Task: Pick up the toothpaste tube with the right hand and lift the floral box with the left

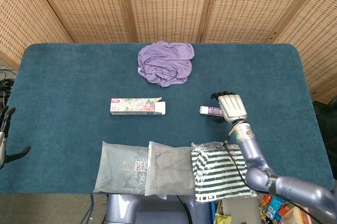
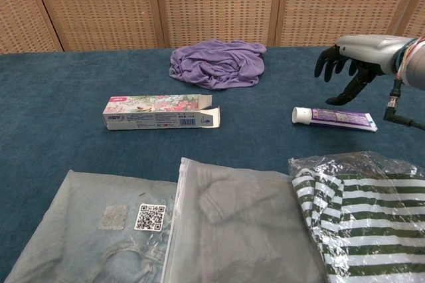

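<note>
— What is cut off or hard to make out?

— In the head view the right hand (image 1: 232, 107) hangs over the toothpaste tube (image 1: 209, 110), so only the tube's cap end shows there. The chest view gives the whole tube (image 2: 335, 117), lying flat on the blue tabletop (image 2: 53, 90), cap to the left. The left hand (image 1: 6, 134) is cut by the frame's left edge in the head view, over the tabletop's edge, and the chest view does not show it at all.

— And the right hand, is it holding anything?

— No. In the chest view the right hand (image 2: 346, 64) hovers above the tube, clear of it, palm down, dark fingers (image 2: 330, 60) apart and loosely bent toward the tabletop. It is released, grasping nothing.

— The left?

— What shows of it has fingers spread and nothing in them, so released as well.

— Where is the floral box?

— The floral box (image 2: 161, 111) lies flat near the middle of the tabletop, one end flap standing open on its right, well apart from both hands. Behind it is a crumpled purple cloth (image 2: 218, 62). Along the near edge lie three clear bags: a grey garment bag (image 2: 99, 230), another grey bag (image 2: 239, 220) partly overlapping it, and a striped garment bag (image 2: 362, 216), which the chest view crops at the right and bottom.
</note>
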Controlling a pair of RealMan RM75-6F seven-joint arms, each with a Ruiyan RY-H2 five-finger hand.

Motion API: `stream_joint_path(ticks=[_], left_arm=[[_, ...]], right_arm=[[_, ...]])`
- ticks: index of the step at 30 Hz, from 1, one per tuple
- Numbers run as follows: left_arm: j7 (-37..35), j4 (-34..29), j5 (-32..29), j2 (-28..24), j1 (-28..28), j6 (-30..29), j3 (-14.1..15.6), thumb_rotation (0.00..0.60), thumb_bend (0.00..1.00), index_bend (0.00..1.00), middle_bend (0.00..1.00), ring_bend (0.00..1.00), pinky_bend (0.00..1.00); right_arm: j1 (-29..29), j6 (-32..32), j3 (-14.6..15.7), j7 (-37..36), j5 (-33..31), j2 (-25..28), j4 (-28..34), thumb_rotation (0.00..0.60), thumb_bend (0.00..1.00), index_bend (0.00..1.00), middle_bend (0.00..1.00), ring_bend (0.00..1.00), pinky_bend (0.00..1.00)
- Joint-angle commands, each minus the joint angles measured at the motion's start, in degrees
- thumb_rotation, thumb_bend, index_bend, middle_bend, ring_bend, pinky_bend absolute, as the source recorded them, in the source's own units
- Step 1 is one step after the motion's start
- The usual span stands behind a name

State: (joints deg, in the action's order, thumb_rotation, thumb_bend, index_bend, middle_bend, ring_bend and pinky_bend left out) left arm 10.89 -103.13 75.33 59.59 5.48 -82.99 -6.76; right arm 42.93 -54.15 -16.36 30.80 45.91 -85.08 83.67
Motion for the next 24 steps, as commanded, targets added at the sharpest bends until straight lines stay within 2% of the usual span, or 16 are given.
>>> stream_joint_path(ticks=[1, 9, 24], left_arm=[[0.27, 0.32, -0.53, 0.26, 0.31, 0.47, -0.09, 0.600, 0.18, 0.00, 0.00, 0.00, 0.00], [0.09, 0.73, -2.05, 0.30, 0.81, 1.36, -0.36, 0.600, 0.18, 0.00, 0.00, 0.00, 0.00], [0.30, 1.09, -3.24, 0.43, 1.43, 2.29, -0.26, 0.600, 0.18, 0.00, 0.00, 0.00, 0.00]], right_arm=[[1.80, -1.53, 0.62, 2.14, -3.69, -4.91, -4.57, 0.600, 0.35, 0.31, 0.35, 0.28, 0.29], [3.25, -0.25, 2.08, 2.36, -4.90, -10.87, -12.25, 0.600, 0.36, 0.31, 0.36, 0.28, 0.30], [2.98, 1.11, 4.12, 0.83, -1.59, -15.16, -22.87, 0.600, 0.36, 0.32, 0.37, 0.28, 0.30]])
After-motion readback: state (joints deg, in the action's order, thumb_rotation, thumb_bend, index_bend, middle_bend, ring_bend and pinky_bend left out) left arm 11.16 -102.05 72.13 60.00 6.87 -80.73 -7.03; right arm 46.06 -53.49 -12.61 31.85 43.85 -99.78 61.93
